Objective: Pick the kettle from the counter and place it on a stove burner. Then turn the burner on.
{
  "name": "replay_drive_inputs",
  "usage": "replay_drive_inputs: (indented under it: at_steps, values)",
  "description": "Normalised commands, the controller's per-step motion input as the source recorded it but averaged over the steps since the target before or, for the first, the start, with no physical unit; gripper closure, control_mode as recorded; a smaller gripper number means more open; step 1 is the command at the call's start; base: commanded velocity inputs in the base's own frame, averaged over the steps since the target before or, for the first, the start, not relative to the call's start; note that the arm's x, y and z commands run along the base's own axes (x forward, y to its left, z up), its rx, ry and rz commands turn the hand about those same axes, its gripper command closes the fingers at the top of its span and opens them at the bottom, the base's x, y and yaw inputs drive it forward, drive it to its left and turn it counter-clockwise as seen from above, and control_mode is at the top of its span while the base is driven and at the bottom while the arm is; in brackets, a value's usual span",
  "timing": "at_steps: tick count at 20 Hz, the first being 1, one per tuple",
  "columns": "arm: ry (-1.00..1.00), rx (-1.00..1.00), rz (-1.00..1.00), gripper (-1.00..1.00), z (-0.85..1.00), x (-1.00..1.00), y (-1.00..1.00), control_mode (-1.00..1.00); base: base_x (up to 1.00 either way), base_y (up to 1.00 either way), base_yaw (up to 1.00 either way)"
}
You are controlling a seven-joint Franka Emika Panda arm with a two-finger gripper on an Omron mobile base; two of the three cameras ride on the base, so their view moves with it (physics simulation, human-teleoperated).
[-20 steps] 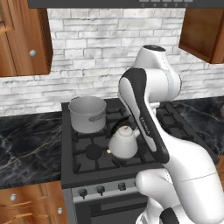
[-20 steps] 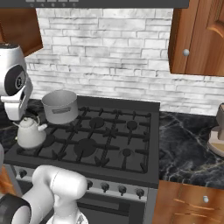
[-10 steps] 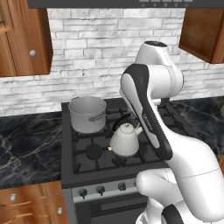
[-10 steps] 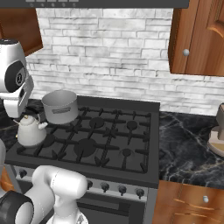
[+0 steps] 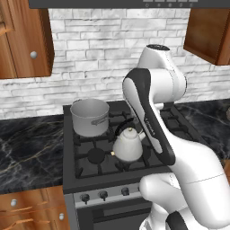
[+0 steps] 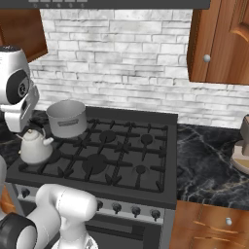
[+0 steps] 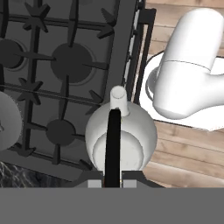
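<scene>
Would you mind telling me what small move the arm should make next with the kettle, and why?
Probably lower it a little and centre it on a burner. The gripper is shut on the kettle by its black loop handle, and the kettle hangs over the stove's front left grate, beside the pot.

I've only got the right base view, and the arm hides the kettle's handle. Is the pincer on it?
Observer: Yes. The hand view shows the pincer shut on the kettle's black loop handle.
Operator: Is a burner under it?
Observer: The left base view shows the nearest burner cap bare, beside the kettle.
Operator: What's left of the stove?
Observer: Black marble counter.
</scene>
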Motion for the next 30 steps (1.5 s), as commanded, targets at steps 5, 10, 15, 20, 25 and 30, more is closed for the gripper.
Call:
replay_drive_inputs:
  at_steps: [5, 10, 15, 20, 25, 30]
  values:
    - [-0.01, 0.00, -0.02, 1.00, -0.22, 0.13, 0.09, -1.00, 0.00, 0.00, 0.00]
    - [0.00, 0.00, -0.02, 1.00, -0.09, 0.20, 0.20, -1.00, 0.00, 0.00, 0.00]
    - [0.00, 0.00, -0.02, 1.00, -0.03, 0.16, 0.12, -1.00, 0.00, 0.00, 0.00]
    - [0.00, 0.00, -0.02, 1.00, -0.06, 0.16, 0.12, -1.00, 0.00, 0.00, 0.00]
    - [0.00, 0.00, -0.02, 1.00, -0.07, 0.19, 0.17, -1.00, 0.00, 0.00, 0.00]
    - [0.00, 0.00, -0.02, 1.00, -0.08, 0.19, 0.16, -1.00, 0.00, 0.00, 0.00]
